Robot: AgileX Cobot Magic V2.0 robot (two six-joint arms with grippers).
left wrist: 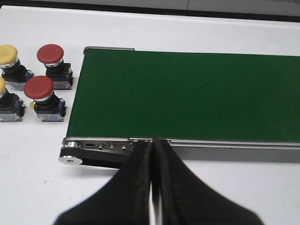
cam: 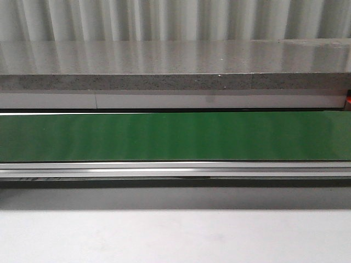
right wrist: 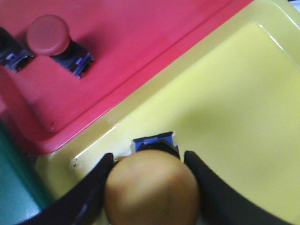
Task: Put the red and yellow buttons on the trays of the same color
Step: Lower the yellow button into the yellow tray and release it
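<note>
Holding a yellow mushroom-head push button [right wrist: 151,187] between its black fingers, the right gripper [right wrist: 150,185] is hovering low over the yellow plastic tray [right wrist: 234,103]; whether the button's blue-and-black base is touching the tray floor cannot be told. Step in hand, by my reading: depositing a yellow button in its matching tray.

The red plastic tray [right wrist: 131,42] is sitting touching the yellow one, at roughly 11 o'clock from the held button in the right wrist view, and is already carrying a red mushroom-head button [right wrist: 49,35] standing upright.

The left gripper [left wrist: 153,145] is showing its fingers pressed together with nothing between them, waiting at the near edge of the green conveyor belt [left wrist: 187,93]. Beyond the belt's end, on the white bench [left wrist: 37,187], two red buttons [left wrist: 40,89] and two yellow buttons [left wrist: 8,54] are standing upright, still unsorted.

Next move, as a judgement: the right gripper is needing to settle the button down, spread its fingers, and lift clear without tipping it.
</note>
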